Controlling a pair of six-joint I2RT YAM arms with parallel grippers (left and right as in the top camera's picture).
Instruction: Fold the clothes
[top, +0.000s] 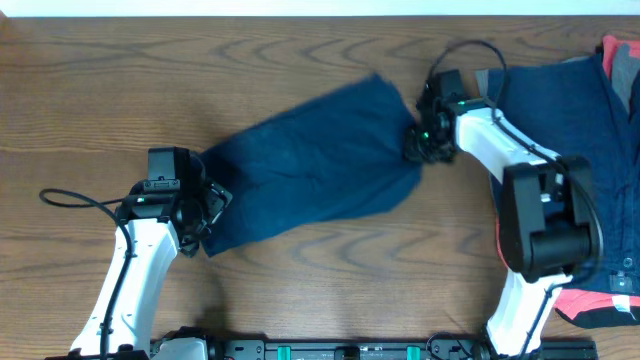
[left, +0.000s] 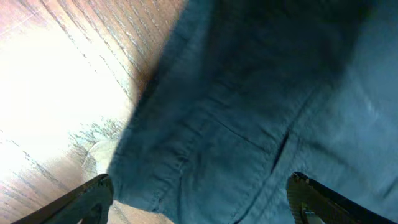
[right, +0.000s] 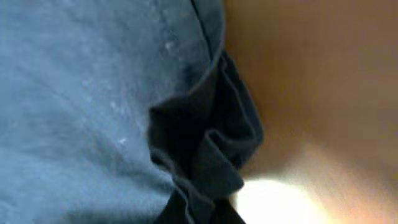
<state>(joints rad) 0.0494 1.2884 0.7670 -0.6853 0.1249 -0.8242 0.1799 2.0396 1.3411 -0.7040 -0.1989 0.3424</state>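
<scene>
On the brown wooden table (top: 300, 300), soft navy-blue fabric shorts (top: 310, 165) lie spread, unfolded — right gripper (top: 416, 145) pinching one end, left gripper (top: 205, 222) agape — heaped blue and coral garments (top: 610, 120) wait.

A brown wood-grain table (top: 300, 300) spans the view.

The wooden table (top: 120, 90) carries navy shorts (top: 310, 160) spread mid-table and a clothes pile (top: 590, 110) at its right edge

A wooden surface (top: 300, 300) with dark, wavy grain is filling nearly the whole overhead view. A pale strip (top: 300, 7) is running along the surface's far edge. A bright glare (left: 50, 87) is washing out the surface's grain in the left wrist view, and another bright patch (right: 280, 199) is shining on it in the right wrist view.
</scene>
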